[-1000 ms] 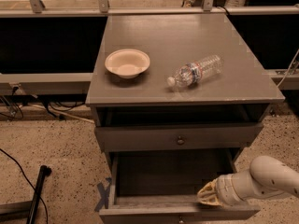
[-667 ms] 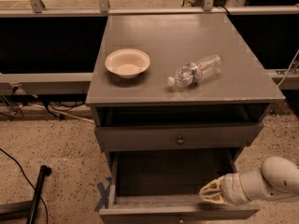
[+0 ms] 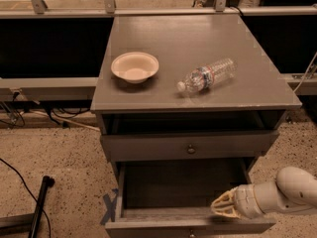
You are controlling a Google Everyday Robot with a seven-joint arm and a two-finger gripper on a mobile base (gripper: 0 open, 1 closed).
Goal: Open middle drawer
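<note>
The middle drawer [image 3: 163,226] stands pulled out below the counter's [image 3: 148,95] front edge, its front panel running left to right. The tool [image 3: 219,208] sits just inside its front right corner, pointing left. It is open.

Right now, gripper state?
Gripper: open; it is at the right front corner of the pulled-out middle drawer, over the drawer's front edge.
</note>
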